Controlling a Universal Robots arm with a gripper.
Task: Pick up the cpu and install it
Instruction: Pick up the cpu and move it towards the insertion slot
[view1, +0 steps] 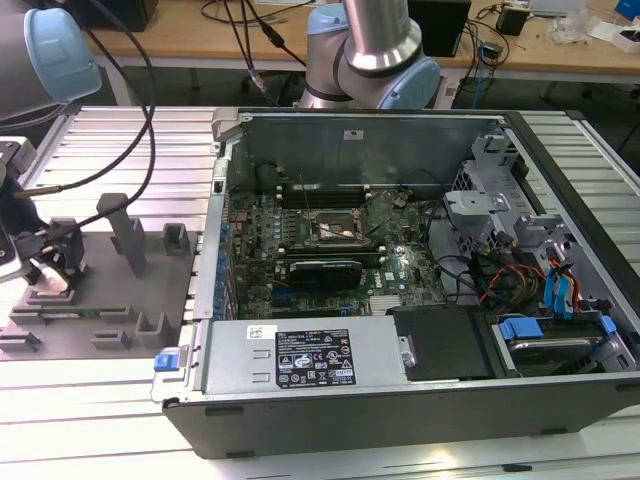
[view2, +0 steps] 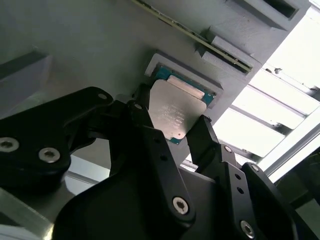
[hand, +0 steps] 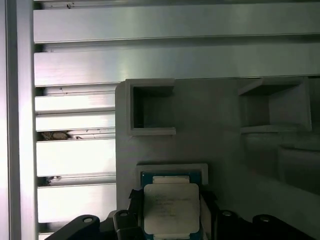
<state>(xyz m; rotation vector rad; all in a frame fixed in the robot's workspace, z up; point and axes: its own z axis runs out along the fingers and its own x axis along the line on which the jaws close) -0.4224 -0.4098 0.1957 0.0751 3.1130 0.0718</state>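
Observation:
The cpu (view2: 174, 111) (hand: 170, 212) is a flat square chip with a pale silvery top and a thin green rim. It sits at a grey-rimmed pocket (hand: 172, 168) of a grey fixture plate (view1: 110, 300). My gripper (view2: 172, 120) (hand: 171, 200) (view1: 57, 268) hangs low over that plate at the exterior view's far left. Its black fingers (view2: 204, 137) press on two opposite edges of the cpu, shut on it. The open dark socket frame (view1: 335, 230) lies on the motherboard inside the computer case, far from the gripper.
The open computer case (view1: 350, 440) takes up the middle and the exterior view's right, with a long grey box (view1: 300, 355) along its near side. Upright grey posts (view1: 128, 235) stand on the fixture plate. Black cables (view1: 140, 130) hang above the ribbed metal table (view1: 100, 140).

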